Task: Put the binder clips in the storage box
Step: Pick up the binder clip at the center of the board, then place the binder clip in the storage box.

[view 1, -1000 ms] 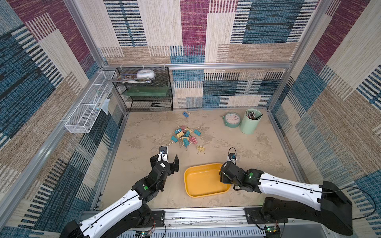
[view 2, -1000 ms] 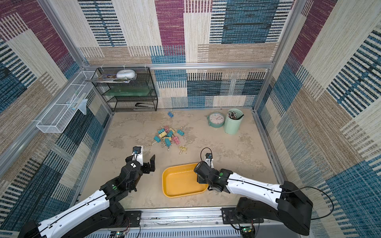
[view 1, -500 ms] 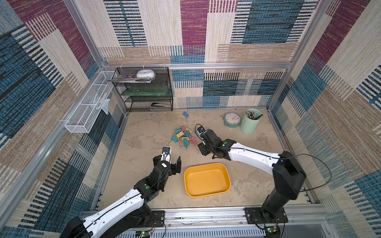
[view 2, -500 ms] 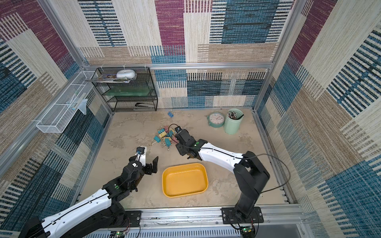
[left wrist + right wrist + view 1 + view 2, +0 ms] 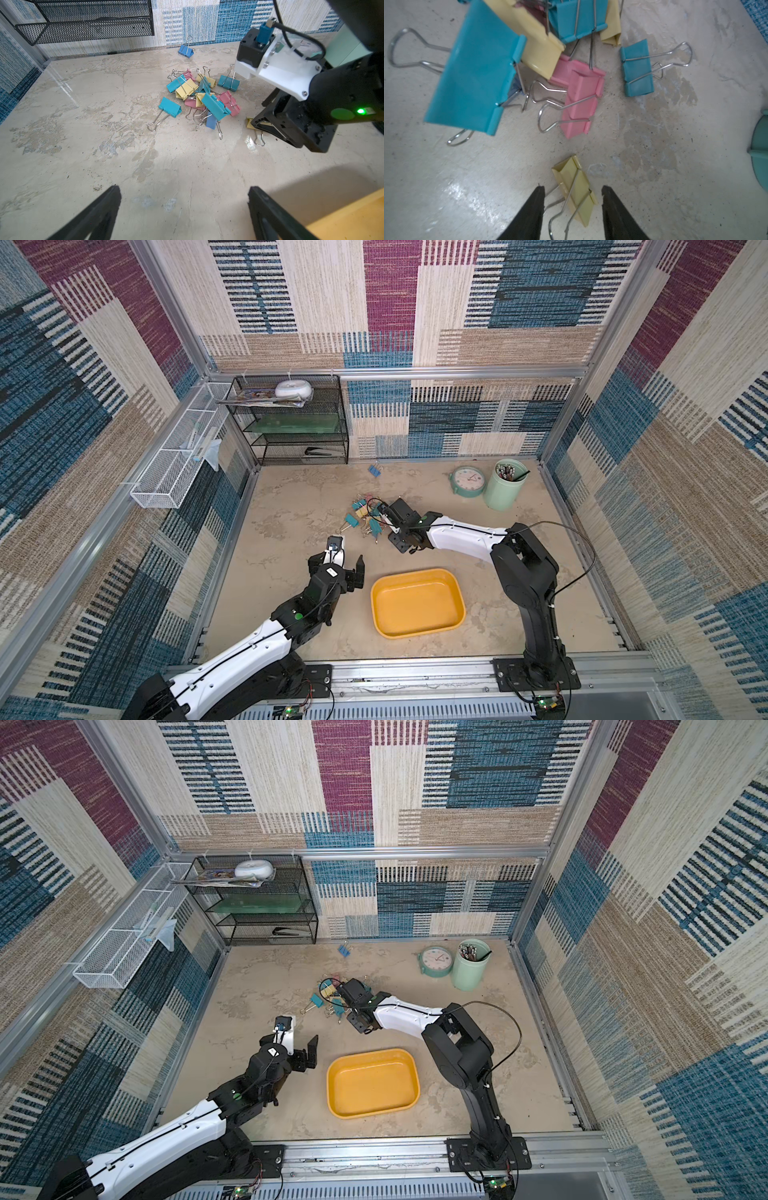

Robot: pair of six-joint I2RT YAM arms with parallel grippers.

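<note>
The binder clips lie in a loose teal, yellow, pink and blue heap mid-floor, seen in both top views and in the left wrist view. One blue clip lies apart near the back wall. My right gripper is down at the heap's edge, open, its jaws straddling a yellow clip with a gap on each side. The storage box, a shallow yellow tray, sits empty near the front. My left gripper hangs wide open over bare floor left of the tray, holding nothing.
A mint-green pen cup and a small round clock stand at the back right. A black mesh shelf fills the back left corner, and a white wire basket hangs on the left wall.
The right arm swung from beside the tray out to the clip heap, and its jaws narrowed around the yellow clip. The left gripper shifted slightly and stayed open.
</note>
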